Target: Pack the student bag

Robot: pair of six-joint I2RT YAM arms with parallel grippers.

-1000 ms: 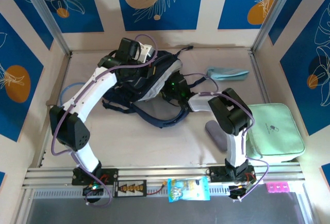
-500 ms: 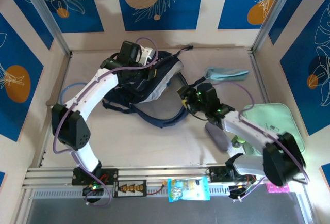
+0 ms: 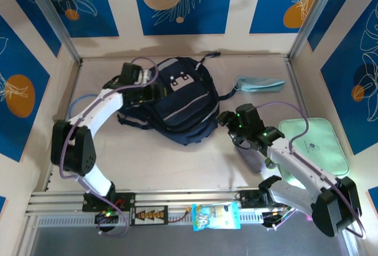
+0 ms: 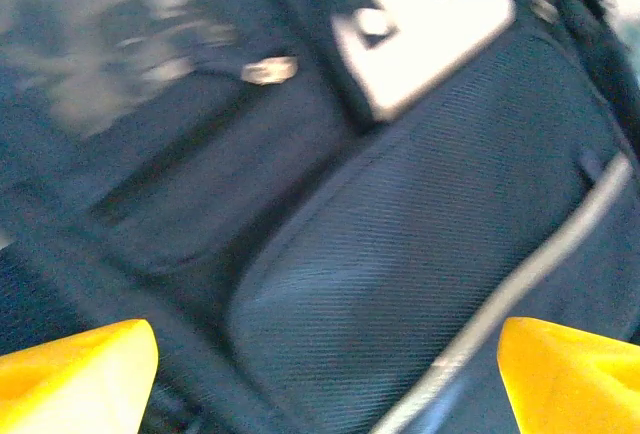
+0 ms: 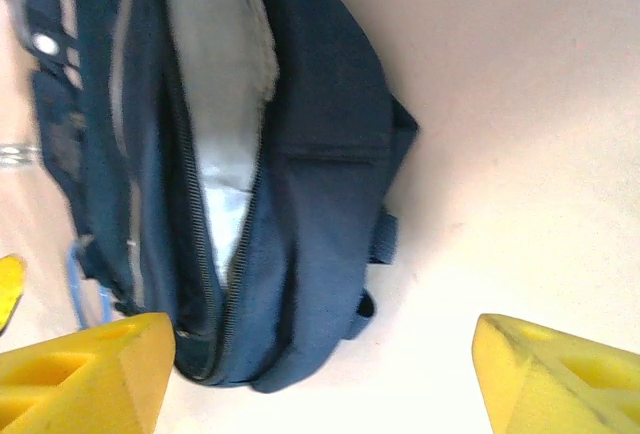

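Two arms flank the student bag (image 3: 180, 99) in the top external view; it lies flat and front up on the far left-centre of the table (image 3: 177, 167), with its grey-white patch (image 3: 179, 80) toward the back wall, probably so its zips face the arms. The left gripper (image 3: 146, 94) hangs over the bag's left edge, its fingers lost against the dark fabric, while the right gripper (image 3: 226, 119) sits just off the bag's right near corner, apart from it. The right arm crosses a mint-green zip case (image 3: 313, 150) and partly hides a grey object (image 3: 249, 154) that I cannot name; a light blue pouch (image 3: 260, 83) lies beyond, perhaps waiting to be packed. From the left wrist, the left gripper (image 4: 320, 384) stands wide with nothing clasped, its yellow fingertips (image 4: 75, 374) at the frame's corners above the bag's front pocket (image 4: 400, 284); the picture is blurred, the patch (image 4: 425, 24) and a grey trim stripe (image 4: 530, 274) readable, the pocket's contents not. From the right wrist, the right gripper (image 5: 320, 384) is likewise spread and empty, looking at the bag (image 5: 320, 154) side-on, where an unzipped seam shows pale lining (image 5: 225, 154); what lies inside is hidden, and the bag's far end is cut off
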